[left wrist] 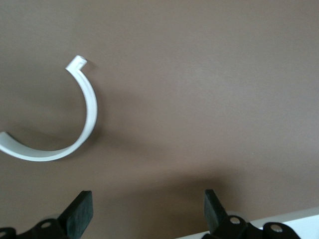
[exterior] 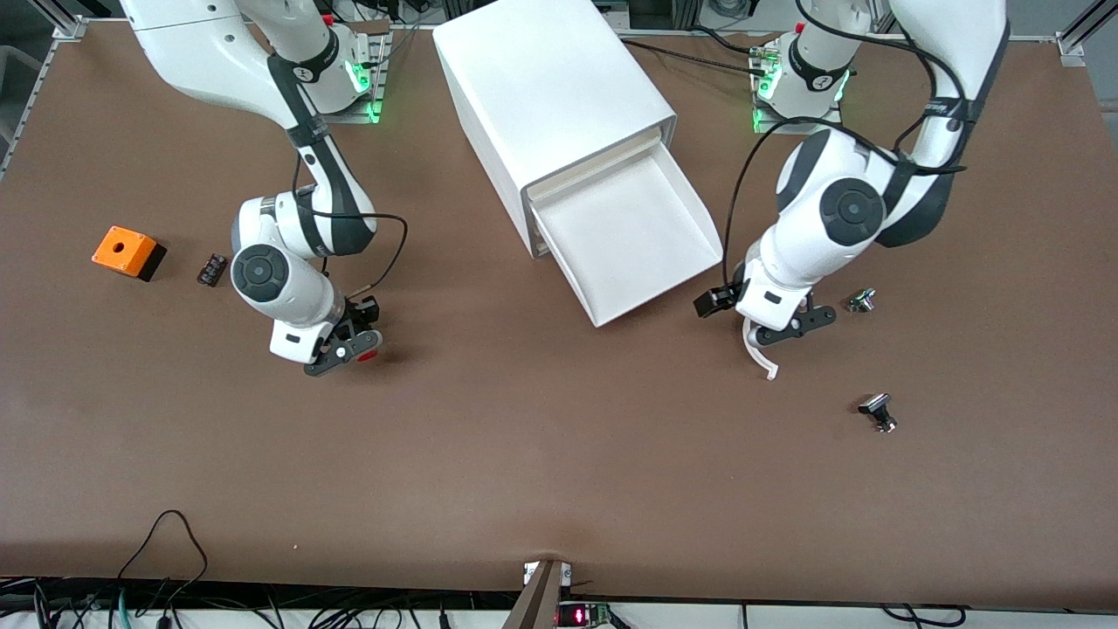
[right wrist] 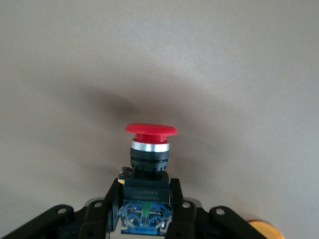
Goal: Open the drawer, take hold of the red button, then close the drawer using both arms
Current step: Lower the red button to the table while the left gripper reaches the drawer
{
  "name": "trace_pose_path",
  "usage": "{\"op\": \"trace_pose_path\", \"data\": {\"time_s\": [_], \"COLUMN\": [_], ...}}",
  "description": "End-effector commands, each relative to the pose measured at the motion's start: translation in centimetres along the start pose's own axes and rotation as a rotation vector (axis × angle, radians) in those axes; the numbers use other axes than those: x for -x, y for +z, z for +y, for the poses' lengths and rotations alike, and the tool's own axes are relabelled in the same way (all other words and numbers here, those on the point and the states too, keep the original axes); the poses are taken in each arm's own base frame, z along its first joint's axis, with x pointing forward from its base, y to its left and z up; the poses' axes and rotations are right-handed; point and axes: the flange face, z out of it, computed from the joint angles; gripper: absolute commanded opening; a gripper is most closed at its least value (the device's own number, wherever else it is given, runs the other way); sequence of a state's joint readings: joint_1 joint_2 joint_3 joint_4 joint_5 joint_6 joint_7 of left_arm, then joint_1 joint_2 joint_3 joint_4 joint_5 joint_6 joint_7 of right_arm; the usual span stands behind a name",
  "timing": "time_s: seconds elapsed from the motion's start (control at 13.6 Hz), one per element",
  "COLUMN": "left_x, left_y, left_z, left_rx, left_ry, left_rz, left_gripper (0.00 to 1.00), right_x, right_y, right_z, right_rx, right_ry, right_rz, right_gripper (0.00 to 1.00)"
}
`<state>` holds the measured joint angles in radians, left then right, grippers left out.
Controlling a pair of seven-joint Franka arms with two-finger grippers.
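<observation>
The drawer stands pulled out of the white cabinet, and nothing lies in its tray. My right gripper is shut on the button, low over the table toward the right arm's end. In the right wrist view the fingers clamp the button's black body, and its red cap points away from the jaws. My left gripper hangs open just off the drawer's front corner. In the left wrist view that gripper has bare table between its pads.
A white curved strip lies on the table under the left gripper, also in the left wrist view. An orange box and a small black part sit toward the right arm's end. Two small metal parts lie toward the left arm's end.
</observation>
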<state>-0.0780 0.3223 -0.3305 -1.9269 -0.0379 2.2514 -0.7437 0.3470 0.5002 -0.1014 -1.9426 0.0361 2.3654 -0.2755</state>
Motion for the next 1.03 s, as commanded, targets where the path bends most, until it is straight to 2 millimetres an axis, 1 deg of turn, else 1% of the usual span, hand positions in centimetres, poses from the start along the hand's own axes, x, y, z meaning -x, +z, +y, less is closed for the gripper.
{"op": "trace_pose_path", "data": {"time_s": [0.0, 0.07, 0.15, 0.22, 0.3, 0.37, 0.52, 0.66, 0.74, 0.81, 0.96], "left_x": [0.3, 0.5, 1.7, 2.4, 3.2, 3.9, 4.5, 5.2, 6.1, 7.3, 8.7], "left_y": [1.4, 2.3, 3.4, 4.3, 5.5, 6.4, 7.5, 7.6, 7.7, 7.7, 7.6], "left_z": [1.0, 1.2, 1.8, 1.8, 1.6, 1.6, 1.1, 1.4, 1.6, 2.3, 2.4], "left_rx": [0.035, 0.039, 0.043, 0.052, 0.052, 0.046, 0.04, 0.065, 0.06, 0.063, 0.045], "left_ry": [-0.011, -0.007, 0.007, 0.001, 0.005, 0.012, -0.009, -0.066, -0.077, -0.073, -0.053], "left_rz": [0.012, 0.012, 0.013, 0.022, 0.022, 0.014, -0.017, -0.075, -0.116, -0.143, -0.165], "left_gripper": [0.98, 0.98, 0.98, 0.98, 0.98, 0.98, 0.98, 0.98, 0.98, 0.98, 0.98], "right_x": [0.7, 0.8, 0.8, 0.8, 0.7, 0.6, 0.2, -0.1, -0.1, -0.2, 0.1], "right_y": [0.3, 0.9, 1.3, 1.4, 1.0, 0.1, -2.4, -5.3, -6.9, -8.2, -10.7], "right_z": [-0.5, -0.5, -0.5, -0.5, -0.5, -0.4, -0.5, -0.2, -0.2, -0.3, -0.4], "right_rx": [-0.013, -0.015, -0.016, -0.017, -0.017, -0.015, -0.011, -0.004, -0.003, -0.022, -0.055], "right_ry": [0.007, 0.007, 0.007, 0.007, 0.016, 0.016, 0.011, 0.016, 0.02, 0.072, 0.177], "right_rz": [0.004, -0.007, -0.014, -0.017, -0.014, -0.001, 0.036, 0.083, 0.11, 0.134, 0.128], "right_gripper": [0.46, 0.46, 0.46, 0.5, 0.79, 1.0, 1.0, 1.0, 1.0, 1.0, 1.0]}}
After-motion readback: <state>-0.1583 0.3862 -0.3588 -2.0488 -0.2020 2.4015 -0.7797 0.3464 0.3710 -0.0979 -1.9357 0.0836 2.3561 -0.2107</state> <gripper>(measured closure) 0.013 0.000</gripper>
